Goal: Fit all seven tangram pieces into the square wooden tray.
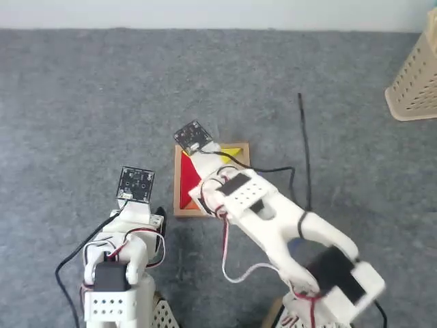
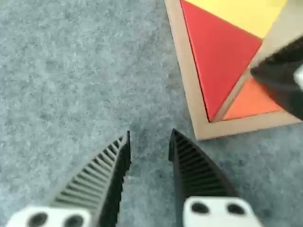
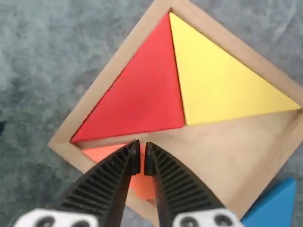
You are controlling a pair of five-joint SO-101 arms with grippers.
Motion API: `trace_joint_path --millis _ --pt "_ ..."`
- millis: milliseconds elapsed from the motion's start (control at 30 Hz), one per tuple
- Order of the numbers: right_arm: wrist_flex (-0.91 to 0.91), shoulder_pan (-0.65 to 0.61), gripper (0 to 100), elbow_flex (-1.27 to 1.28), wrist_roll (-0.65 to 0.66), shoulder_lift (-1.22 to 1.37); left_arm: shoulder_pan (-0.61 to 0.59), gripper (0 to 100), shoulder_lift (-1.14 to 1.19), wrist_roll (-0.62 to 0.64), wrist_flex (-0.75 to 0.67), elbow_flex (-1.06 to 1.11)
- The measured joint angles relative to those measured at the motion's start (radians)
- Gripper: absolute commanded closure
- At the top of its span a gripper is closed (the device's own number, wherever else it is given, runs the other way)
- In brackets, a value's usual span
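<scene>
The square wooden tray lies mid-table and holds a red triangle, a yellow triangle and a smaller orange piece along one wall. My right gripper hangs over the orange piece with its fingers all but together, tips at the red triangle's edge, nothing held. A blue piece lies outside the tray by the middle of one wall. My left gripper stands open over bare carpet just off the tray's corner, near the red triangle and orange piece.
Grey carpet covers the table. A cream slotted basket stands at the far right. A thin black cable runs along the tray's right side. The right arm reaches across from the lower right.
</scene>
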Motion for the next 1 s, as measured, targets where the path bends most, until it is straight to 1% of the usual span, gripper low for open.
trace_joint_path --millis 133,233,333,433,600,767,867,1000 --pt "0.006 0.018 96.1 0.08 0.002 -0.115 0.0 87 0.0 0.0 0.0 0.0" --pt "0.006 0.018 96.1 0.097 0.002 -0.141 0.0 87 0.0 0.0 0.0 0.0" --pt "-0.011 0.018 96.1 0.11 0.002 -0.141 0.0 87 0.0 0.0 0.0 0.0" --pt "-0.078 0.018 96.1 0.169 0.002 -0.141 0.0 87 0.0 0.0 0.0 0.0" --pt "-0.17 0.017 96.1 0.189 0.005 -0.121 0.0 87 0.0 0.0 0.0 0.0" --pt "-0.19 0.017 96.1 0.178 0.005 -0.051 0.0 87 0.0 0.0 0.0 0.0" --pt "-0.193 -0.012 96.1 0.166 0.005 -0.038 0.0 87 0.0 0.0 0.0 0.0" --pt "-0.193 -0.046 96.1 0.161 0.08 -0.035 0.0 87 0.0 0.0 0.0 0.0"
